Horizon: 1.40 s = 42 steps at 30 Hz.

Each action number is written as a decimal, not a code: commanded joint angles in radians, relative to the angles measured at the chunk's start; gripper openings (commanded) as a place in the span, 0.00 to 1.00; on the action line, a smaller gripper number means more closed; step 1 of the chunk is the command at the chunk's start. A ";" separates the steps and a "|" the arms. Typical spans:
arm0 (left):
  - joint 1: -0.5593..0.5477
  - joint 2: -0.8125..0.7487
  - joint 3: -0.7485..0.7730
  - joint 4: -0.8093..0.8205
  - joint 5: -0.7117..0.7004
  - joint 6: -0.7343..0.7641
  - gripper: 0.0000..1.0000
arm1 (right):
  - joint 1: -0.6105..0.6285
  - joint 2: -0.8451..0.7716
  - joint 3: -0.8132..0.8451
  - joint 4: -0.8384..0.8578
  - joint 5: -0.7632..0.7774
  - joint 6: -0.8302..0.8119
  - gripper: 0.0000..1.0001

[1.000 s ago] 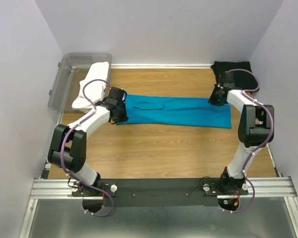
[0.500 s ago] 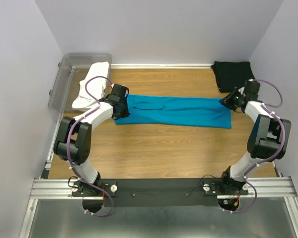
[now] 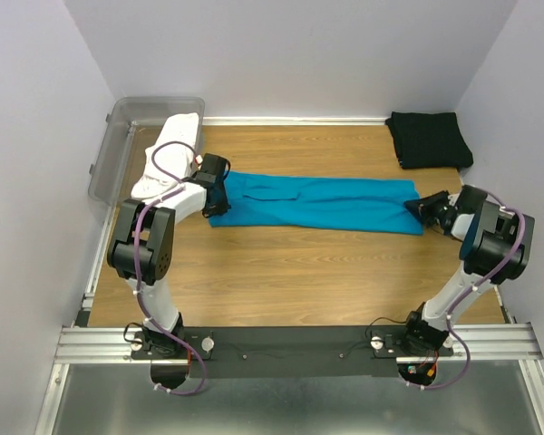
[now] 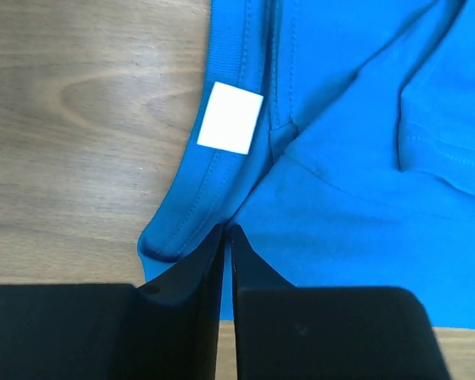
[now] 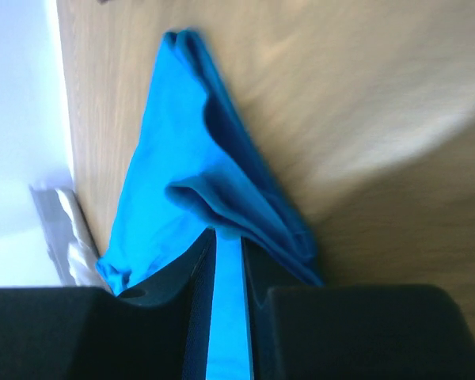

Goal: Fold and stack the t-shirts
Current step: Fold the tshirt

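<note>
The teal shirt is laid across the middle of the table as a long narrow strip, folded lengthwise, with one end toward each arm. Its left end is gripped by the left gripper. In the left wrist view the jaws are seen pressed almost together, with a thin line of teal cloth caught between them just beside the collar. A white label is shown on the collar band, a little beyond the fingertips. The cloth around the grip is seen lying flat on the wood.

The right end of the strip is at the right gripper, which is slightly open and not gripping it. In the right wrist view a band of teal cloth is seen through the gap between the narrowly parted fingers, and the fabric is bunched into folds just beyond the tips.

The black shirt is folded into a neat square in the far right corner of the table, well apart from the teal one. The white shirt is draped, unfolded, over the edge of the clear tub at the far left, near the left gripper.
</note>
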 commanded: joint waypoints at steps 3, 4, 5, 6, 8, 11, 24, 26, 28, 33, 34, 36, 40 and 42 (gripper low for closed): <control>0.014 0.048 -0.014 -0.024 -0.089 -0.002 0.14 | -0.096 0.025 -0.077 0.114 0.014 0.037 0.26; 0.019 0.053 -0.017 -0.025 -0.092 -0.004 0.14 | -0.105 0.004 -0.095 0.112 0.019 0.036 0.26; 0.024 0.056 -0.017 -0.030 -0.092 -0.007 0.14 | -0.116 -0.007 -0.100 0.109 0.025 0.030 0.26; 0.025 0.062 -0.016 -0.038 -0.094 -0.007 0.14 | -0.118 -0.021 -0.102 0.100 0.036 0.006 0.26; 0.027 0.070 0.007 -0.059 -0.107 -0.013 0.14 | -0.116 -0.048 -0.094 0.031 0.054 -0.015 0.27; 0.024 0.065 0.052 -0.082 -0.106 -0.010 0.17 | -0.104 -0.131 -0.071 -0.067 0.092 -0.064 0.30; -0.137 -0.041 0.269 -0.211 -0.146 -0.076 0.40 | 0.380 -0.406 0.038 -0.592 0.487 -0.326 0.48; -0.160 -0.032 0.302 -0.214 -0.143 -0.088 0.40 | 0.442 -0.403 0.041 -0.639 0.510 -0.340 0.48; -0.183 0.000 0.325 -0.217 -0.134 -0.098 0.40 | 0.500 -0.398 0.046 -0.673 0.556 -0.361 0.48; -0.228 0.074 0.365 -0.228 -0.101 -0.124 0.31 | 0.571 -0.351 0.069 -0.684 0.554 -0.383 0.48; -0.237 0.080 0.375 -0.231 -0.094 -0.127 0.29 | 0.577 -0.343 0.076 -0.686 0.553 -0.386 0.48; -0.261 0.076 0.375 -0.219 -0.066 -0.133 0.25 | 0.600 -0.323 0.096 -0.678 0.500 -0.401 0.48; -0.266 0.038 0.305 -0.177 -0.071 -0.147 0.24 | 0.652 -0.294 0.109 -0.565 0.248 -0.378 0.47; -0.263 0.016 0.282 -0.165 -0.092 -0.145 0.24 | 0.686 -0.277 0.101 -0.473 0.094 -0.328 0.46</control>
